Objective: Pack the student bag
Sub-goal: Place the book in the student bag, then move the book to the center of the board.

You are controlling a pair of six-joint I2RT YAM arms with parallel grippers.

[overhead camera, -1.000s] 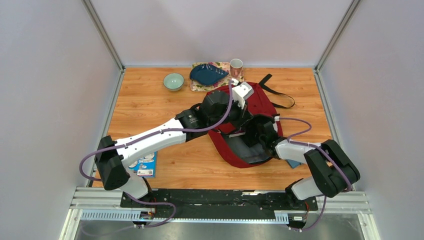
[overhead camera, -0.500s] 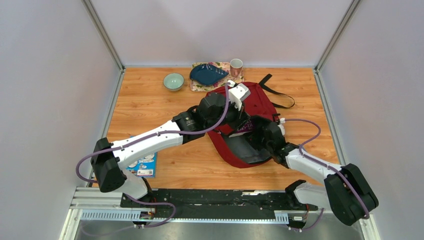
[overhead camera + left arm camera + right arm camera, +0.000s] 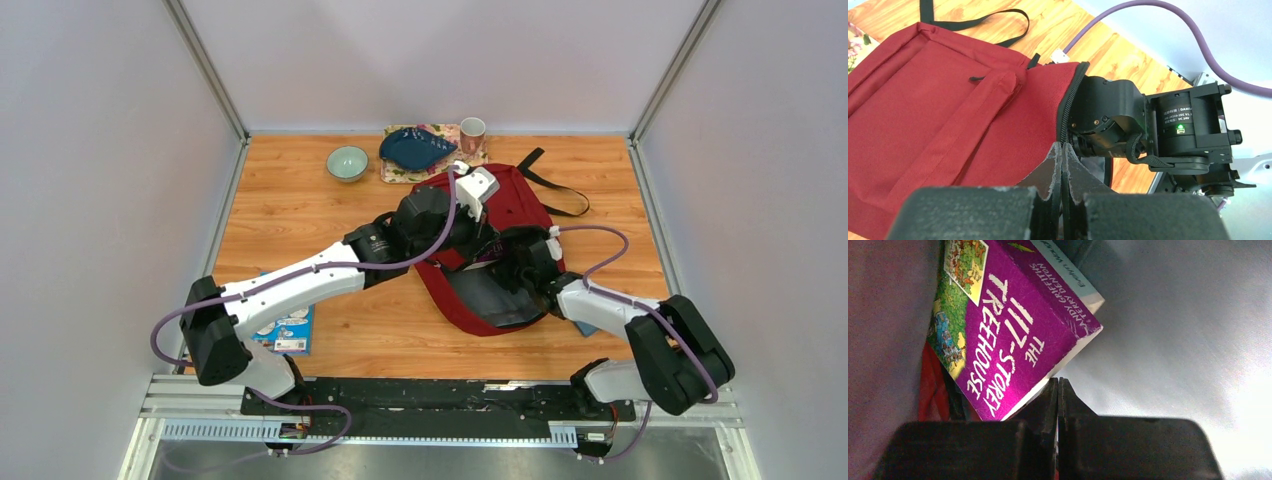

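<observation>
A wooden table (image 3: 290, 200) stands inside pale grey walls with metal posts at the corners. From above, the student bag (image 3: 520, 205), dark red with black straps, lies right of the table's centre, its mouth facing the near edge. The left arm (image 3: 300, 280) stretches from the near left corner to the bag's opening. The right arm (image 3: 610, 305) reaches in from the near right, its tip hidden inside the bag. Along the far edge sit a green bowl (image 3: 347, 162), a dark blue dish (image 3: 412, 148) on a floral mat, and a pink cup (image 3: 472, 132). A booklet (image 3: 290, 328) lies near the left arm's base.

In the left wrist view, the left gripper (image 3: 1062, 150) has its fingers pressed together on the black zipper edge of the bag's mouth, red fabric spreading away to the left. The black wrist of the right arm enters the opening just beyond.

In the right wrist view, inside the bag, pale grey lining (image 3: 1173, 340) fills the background. A purple book (image 3: 1008, 335) titled "The 117-Storey Treehouse" leans tilted. The right gripper (image 3: 1058, 385) is fully closed and holds nothing, its tips just beside the book's lower edge.
</observation>
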